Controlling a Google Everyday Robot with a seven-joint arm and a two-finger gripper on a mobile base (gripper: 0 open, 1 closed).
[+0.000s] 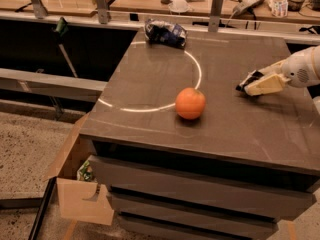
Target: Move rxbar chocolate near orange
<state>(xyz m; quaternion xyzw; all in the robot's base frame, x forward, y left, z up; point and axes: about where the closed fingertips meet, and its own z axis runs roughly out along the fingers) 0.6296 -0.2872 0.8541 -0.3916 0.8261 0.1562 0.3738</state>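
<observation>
The dark grey desk [150, 84] looked smooth, faintly glossy; the round orange fruit [190, 103] matt; the cream plastic hand [246, 86], middle right, smooth.

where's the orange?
Camera view: orange sits at table centre on the white arc; end effector at image right of it, snack bag at the far edge.

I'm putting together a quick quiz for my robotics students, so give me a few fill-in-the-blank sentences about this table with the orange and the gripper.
1. In the picture, the orange lies to the ___ of the gripper, which is over the table's right side.
2. The blue-and-white snack bag lies ___ from the camera than the orange.
3. An open cardboard ___ stands on the floor beside the table.
Missing words: left; farther; box.
</observation>
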